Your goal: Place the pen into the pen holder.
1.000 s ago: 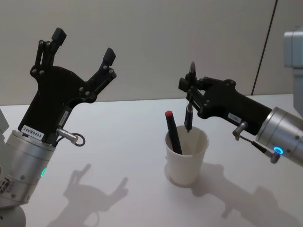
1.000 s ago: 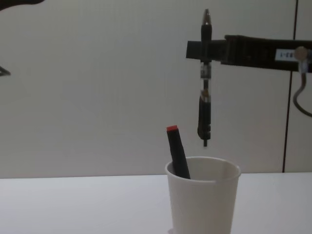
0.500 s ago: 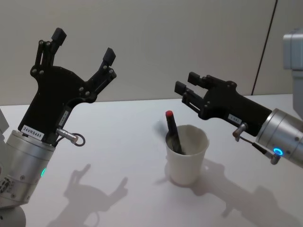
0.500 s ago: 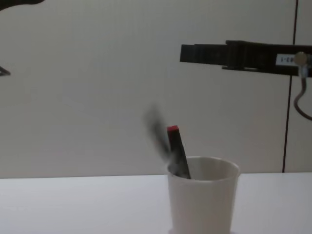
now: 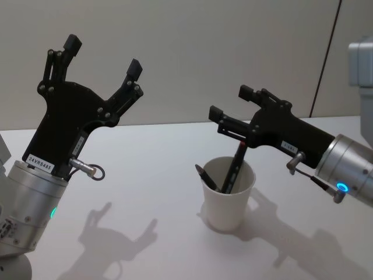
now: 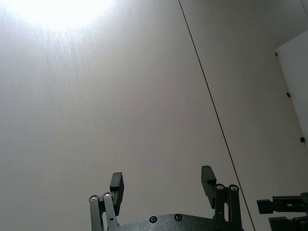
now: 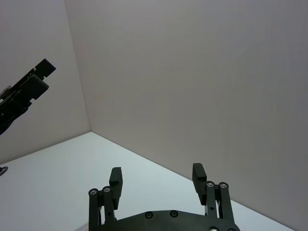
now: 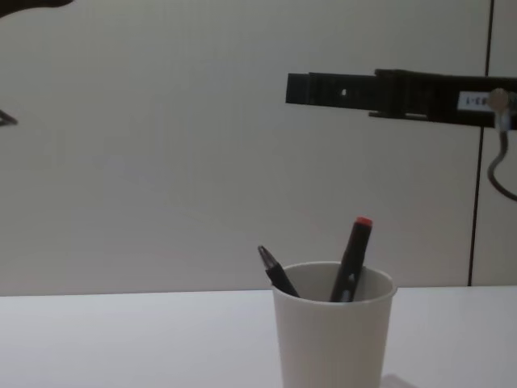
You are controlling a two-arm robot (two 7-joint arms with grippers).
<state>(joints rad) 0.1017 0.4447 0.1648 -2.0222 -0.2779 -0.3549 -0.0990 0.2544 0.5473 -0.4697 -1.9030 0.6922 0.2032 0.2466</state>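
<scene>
- As seen from the head view, the white paper cup stands upright on the white tabletop, right of centre. Two pens stand inside it: a dark pen leaning against the rim on the robot's left, tip just above the rim, and a red-capped pen leaning toward the right, rising well above the rim.
- Same view: the right claw hangs above the cup, reaching in from the right, fingers spread apart and holding nothing. The red-capped pen's top lies against the claw's outline; contact cannot be confirmed.
- Same view: the left claw is raised at the left, well apart from the cup, fingers spread wide and empty.
- Left wrist view: the left claw points up at a bare wall, both fingers apart with nothing between them.
- Right wrist view: the right claw shows both fingers apart and empty, with the tabletop and wall beyond.
- Chest view: the cup stands on the tabletop. The dark pen leans left and the red-capped pen leans right, both resting in the cup. The right claw is held level, clearly above both pens and clear of them.
</scene>
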